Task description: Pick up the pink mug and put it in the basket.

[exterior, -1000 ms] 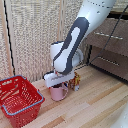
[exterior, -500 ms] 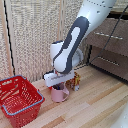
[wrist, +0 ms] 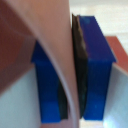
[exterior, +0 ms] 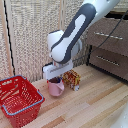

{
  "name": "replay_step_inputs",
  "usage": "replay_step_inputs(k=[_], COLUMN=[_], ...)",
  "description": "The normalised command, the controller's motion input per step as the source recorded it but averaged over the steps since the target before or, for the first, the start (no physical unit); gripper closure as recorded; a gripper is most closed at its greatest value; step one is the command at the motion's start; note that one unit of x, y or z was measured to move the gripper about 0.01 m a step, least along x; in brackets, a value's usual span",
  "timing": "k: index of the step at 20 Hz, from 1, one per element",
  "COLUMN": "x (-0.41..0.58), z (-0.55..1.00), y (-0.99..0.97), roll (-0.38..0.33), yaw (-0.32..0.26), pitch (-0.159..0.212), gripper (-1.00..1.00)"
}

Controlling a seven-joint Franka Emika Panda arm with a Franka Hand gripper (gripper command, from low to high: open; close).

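**Hand closed on the mug rim**

Exterior view: the hand [exterior: 55, 76] sits directly over the pink mug [exterior: 56, 88], which is on or just above the wooden floor [exterior: 95, 107] — contact unclear. The basket [exterior: 20, 100] stands apart, toward the exterior view's left. Wrist view: two blue fingers [wrist: 96, 75] pinch the mug's thin wall between them.

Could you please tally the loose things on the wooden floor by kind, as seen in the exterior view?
Basket, red: 1
Mug, pink, under the gripper with its rim wall between the fingers: 1
Box, orange and yellow, behind the mug: 1
Total: 3
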Motion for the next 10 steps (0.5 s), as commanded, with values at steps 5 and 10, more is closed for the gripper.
replay_step_inputs(k=[5,10], x=[0.479,0.487], z=[1.0,0.95], y=[-0.01,0.04], roll=[0.001,0.045], yaw=[0.103,0.075], pitch=[0.064,0.08], gripper=[1.0,1.0])
